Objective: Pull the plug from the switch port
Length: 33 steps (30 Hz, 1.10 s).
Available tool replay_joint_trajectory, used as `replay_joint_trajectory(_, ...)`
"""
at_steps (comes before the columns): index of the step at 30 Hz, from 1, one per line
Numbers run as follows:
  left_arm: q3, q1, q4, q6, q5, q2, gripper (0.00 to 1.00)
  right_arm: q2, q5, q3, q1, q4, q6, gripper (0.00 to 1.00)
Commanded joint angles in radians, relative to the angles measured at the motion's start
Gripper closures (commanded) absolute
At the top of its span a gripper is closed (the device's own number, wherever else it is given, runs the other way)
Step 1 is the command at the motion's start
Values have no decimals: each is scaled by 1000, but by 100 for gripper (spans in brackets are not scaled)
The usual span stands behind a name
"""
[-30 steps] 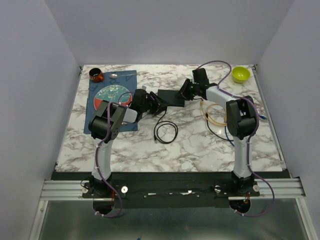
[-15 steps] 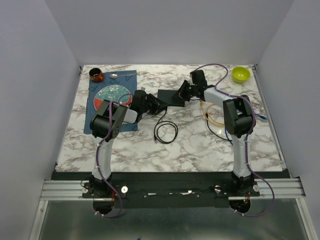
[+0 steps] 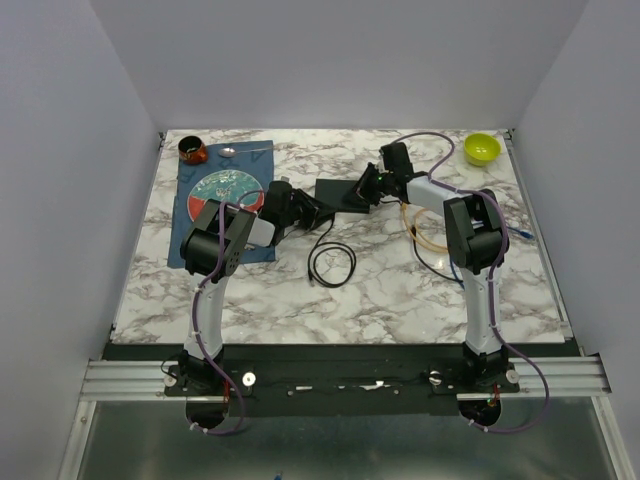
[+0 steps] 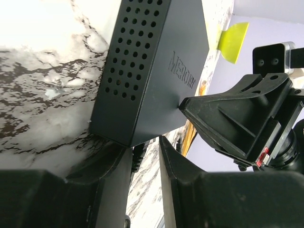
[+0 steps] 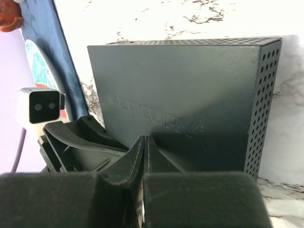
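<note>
The switch [image 3: 340, 192] is a flat black box lying mid-table; it fills the left wrist view [image 4: 156, 61] and the right wrist view [image 5: 190, 95]. My left gripper [image 3: 312, 208] sits at its near-left corner. Its jaws [image 4: 145, 152] stand narrowly apart around the plug [image 4: 137, 159], whose ribbed black boot lies against one finger, with a sliver of marble beside it. The plug's black cable [image 3: 332, 262] coils toward me. My right gripper [image 3: 368, 186] is shut, its joined tips [image 5: 145, 142] resting on the switch's top near its right edge.
A blue mat [image 3: 190, 245] at the left carries a patterned plate [image 3: 222, 187]; a brown cup [image 3: 193, 150] and a spoon [image 3: 229, 151] lie behind it. A green bowl [image 3: 481, 148] stands at the back right. A tan cable ring [image 3: 428, 228] lies right of the switch.
The right gripper has moved left onto the switch and its fingers have come together. The left jaws have narrowed around the plug.
</note>
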Motion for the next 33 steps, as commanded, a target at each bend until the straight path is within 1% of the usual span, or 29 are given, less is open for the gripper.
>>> replay_joint_trajectory(1, -20, 4, 2, -30, -40, 14, 65, 33, -13, -18, 6, -13, 11, 91)
replay_joint_trajectory(6, -43, 1, -3, -42, -83, -7, 67, 30, -9, -33, 6, -14, 8, 91)
replay_joint_trajectory(12, -89, -8, 104, -77, -147, -26, 65, 30, -9, -35, 6, -13, 8, 91)
replay_joint_trajectory(16, -128, -21, 160, -76, -222, -57, 62, 30, -7, -36, 6, -13, 8, 92)
replay_joint_trajectory(19, -131, -24, 152, -70, -253, -64, 59, 30, -7, -38, 6, -8, 8, 92)
replay_joint_trajectory(23, -93, -34, 115, -60, -262, -60, 57, 30, -9, -38, 6, -7, 6, 92)
replay_joint_trajectory(28, -53, -42, 60, -42, -259, -49, 55, 31, -9, -36, 7, -7, 6, 92)
replay_joint_trajectory(33, -47, -45, 42, -41, -252, -37, 54, 31, -9, -36, 6, -5, 5, 92)
